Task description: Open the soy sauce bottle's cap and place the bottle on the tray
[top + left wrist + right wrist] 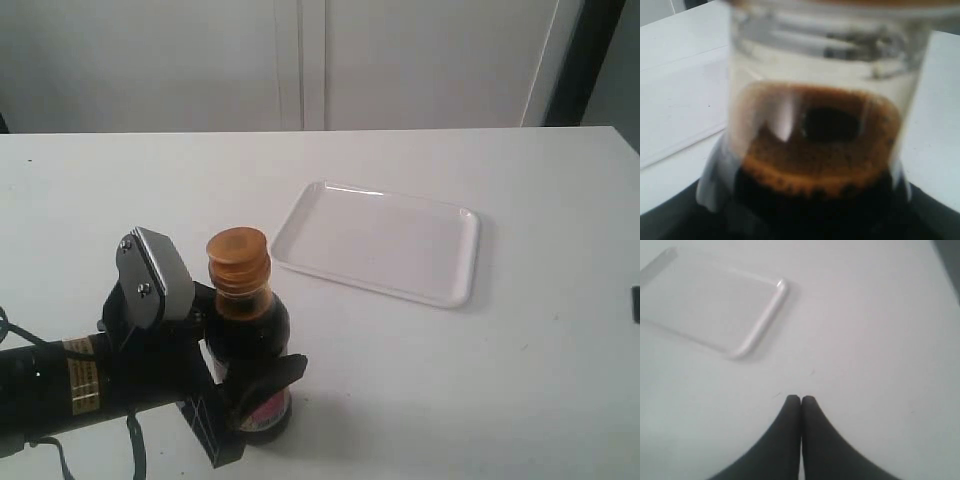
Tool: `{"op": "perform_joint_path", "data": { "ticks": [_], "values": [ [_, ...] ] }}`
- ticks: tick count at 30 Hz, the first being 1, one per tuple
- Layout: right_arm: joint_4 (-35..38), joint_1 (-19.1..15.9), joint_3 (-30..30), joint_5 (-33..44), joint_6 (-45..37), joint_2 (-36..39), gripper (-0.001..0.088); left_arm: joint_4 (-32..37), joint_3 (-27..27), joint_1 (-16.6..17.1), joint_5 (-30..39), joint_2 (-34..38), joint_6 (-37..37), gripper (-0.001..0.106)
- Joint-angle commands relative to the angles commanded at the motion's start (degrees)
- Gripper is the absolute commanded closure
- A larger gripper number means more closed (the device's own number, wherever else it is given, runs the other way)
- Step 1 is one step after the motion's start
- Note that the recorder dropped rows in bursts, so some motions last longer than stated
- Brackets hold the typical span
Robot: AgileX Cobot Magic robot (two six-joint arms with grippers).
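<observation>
So the left gripper (250,385) has its black fingers (272,375) wrapped around the lower body of the soy sauce bottle (250,330), clamped right on it, one finger showing in front near the label and the other behind. The bottle stands upright on the white table (520,370), close to the near edge and left of the middle, with the arm coming in from the left side. The cap (238,260) sits on top, orange-brown, ribbed collar and all, and it looks closed from where I'm standing. In the left wrist view you basically get a blurry close-up of the bottle (825,150), dark sauce with a brownish foamy ring at the top of the liquid and clear glass above that, too close to make out the fingers properly. The right gripper (800,401) is a different story: its two dark fingertips (790,410) are pressed together, nothing between them, hanging over bare table. It only barely shows at the far right edge of the exterior view, if that dark bit is even it, can't really tell. The tray (385,240) lies flat further back and to the right of the bottle, well apart from it, nothing on it. The right wrist view catches most of the tray (762,322), off a bit from the closed fingertips.
</observation>
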Motion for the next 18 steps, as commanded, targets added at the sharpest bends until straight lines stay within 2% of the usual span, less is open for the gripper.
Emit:
{"op": "perform_joint_path", "data": {
  "ticks": [2, 6, 9, 12, 18],
  "values": [
    [11.19, 0.00, -0.74, 3.57, -10.21, 2.62, 0.0868, 0.17, 0.00, 0.00, -0.24, 0.00, 0.00, 0.105],
    [28.91, 0.00, -1.19, 8.44, -22.61, 7.68, 0.0868, 0.40, 0.00, 0.00, -0.35, 0.00, 0.00, 0.105],
    [39.31, 0.00, -1.19, 11.83, -30.23, 10.64, 0.0868, 0.40, 0.00, 0.00, -0.35, 0.00, 0.00, 0.105],
    [46.94, 0.08, -1.19, 14.52, -37.11, 12.89, 0.0868, 0.40, 0.00, 0.00, -0.35, 0.00, 0.00, 0.105],
    [56.75, 1.28, -1.19, 19.13, -41.88, 16.64, 0.0868, 0.40, 0.00, 0.00, -0.54, 0.00, 0.24, 0.105]
  ]
}}
